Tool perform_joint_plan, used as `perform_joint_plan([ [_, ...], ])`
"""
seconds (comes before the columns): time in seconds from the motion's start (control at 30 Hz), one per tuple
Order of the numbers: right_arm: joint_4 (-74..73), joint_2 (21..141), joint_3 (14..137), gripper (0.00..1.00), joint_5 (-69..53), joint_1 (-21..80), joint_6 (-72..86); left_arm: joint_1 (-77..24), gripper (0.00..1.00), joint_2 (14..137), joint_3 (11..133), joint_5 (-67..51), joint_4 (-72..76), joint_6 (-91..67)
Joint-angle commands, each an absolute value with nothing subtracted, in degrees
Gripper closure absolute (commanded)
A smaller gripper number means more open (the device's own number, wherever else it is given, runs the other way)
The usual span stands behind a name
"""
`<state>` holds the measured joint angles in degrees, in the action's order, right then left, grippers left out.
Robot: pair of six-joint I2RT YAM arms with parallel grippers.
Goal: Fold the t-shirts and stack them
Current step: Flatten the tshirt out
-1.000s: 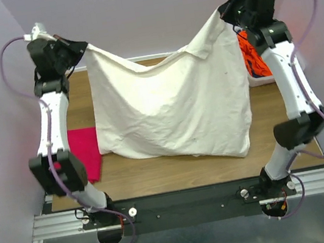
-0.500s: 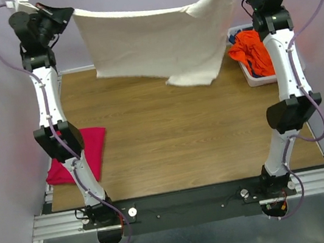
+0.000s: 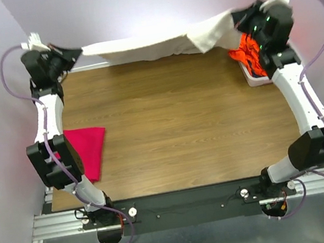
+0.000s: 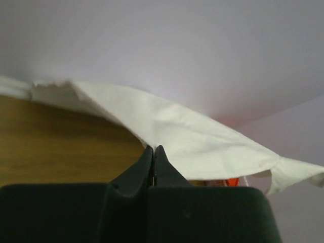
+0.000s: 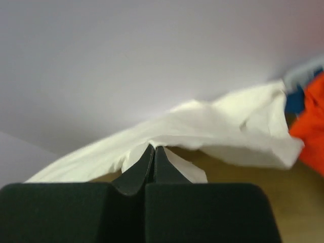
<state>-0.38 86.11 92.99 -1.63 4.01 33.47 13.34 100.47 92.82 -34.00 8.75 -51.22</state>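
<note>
The cream-white t-shirt point(image 3: 156, 45) is stretched between my two grippers along the table's far edge, against the back wall. My left gripper point(image 3: 78, 50) is shut on its left end; in the left wrist view the gripper point(image 4: 154, 148) pinches the cloth point(image 4: 202, 139). My right gripper point(image 3: 234, 19) is shut on its right end; in the right wrist view the gripper point(image 5: 154, 147) pinches the cloth point(image 5: 228, 126). The magenta-pink t-shirt point(image 3: 86, 150) lies folded at the table's left edge. The bright orange t-shirt point(image 3: 248, 52) lies in the basket at the far right.
The white basket point(image 3: 255, 78) stands at the far right corner, under my right arm. The wooden table point(image 3: 175, 125) spreads between the arms. Purple walls close in at the back and sides.
Both grippers have swung the cream-white t-shirt from hanging over the table up and back to the far edge, then lowered. The shirt now shows as a narrow band at the back wall.
</note>
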Motion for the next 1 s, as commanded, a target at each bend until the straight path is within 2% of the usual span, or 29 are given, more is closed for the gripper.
perform_joint_plan([
  [0.0, -1.4, 79.1, 75.4, 1.0, -2.6, 3.7, 36.0, 13.7, 1.0, 94.0, 77.2, -31.6, 12.7, -49.4],
  [0.2, -5.0, 61.5, 49.6, 1.0, -2.7, 3.7, 42.4, 13.7, 1.0, 81.3, 52.6, -24.3, 12.2, -49.0],
  [0.4, -15.2, 48.7, 35.4, 1.0, -5.1, 3.7, 46.1, 13.8, 1.0, 73.0, 36.7, -14.1, 9.5, -49.6],
  [0.6, -19.9, 39.7, 23.2, 0.99, -9.6, 3.7, 50.6, 13.7, 1.0, 68.0, 30.6, -6.6, 4.5, -49.8],
  [0.97, -30.7, 30.5, 19.7, 1.0, -9.8, 3.7, 54.3, 13.8, 1.0, 60.6, 25.3, 5.3, -4.4, -47.9],
])
